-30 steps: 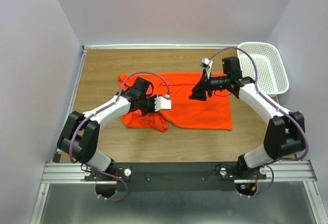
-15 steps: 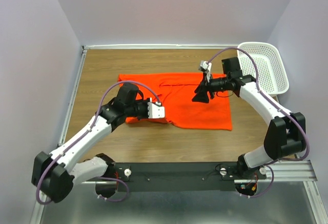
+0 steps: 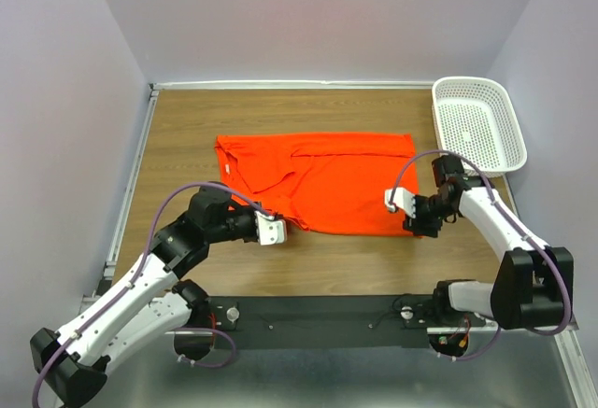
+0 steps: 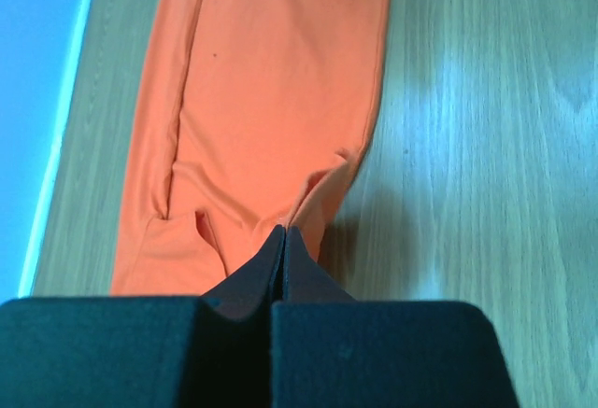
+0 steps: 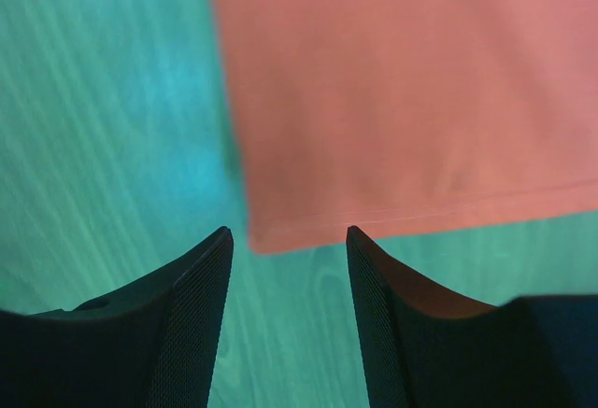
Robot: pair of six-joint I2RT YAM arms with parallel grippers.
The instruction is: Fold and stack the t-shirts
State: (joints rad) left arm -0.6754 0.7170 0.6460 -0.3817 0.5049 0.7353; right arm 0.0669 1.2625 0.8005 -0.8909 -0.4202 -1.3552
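Orange-red t-shirt point(image 3: 327, 184) now flatter, left pincer point(image 4: 283, 230) clenched on its edge — right pincer point(image 5: 288, 232) parted, dropped to corner.

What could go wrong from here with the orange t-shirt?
The left gripper pinches only a small pucker at the near left edge of the orange-red t-shirt, so the fabric might slip out when pulled. The open right gripper has just the near right corner between its fingers and could close beside it.

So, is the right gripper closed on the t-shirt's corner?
No: the right gripper has its jaws apart, and the t-shirt corner lies flat and unpinched in the gap between them.
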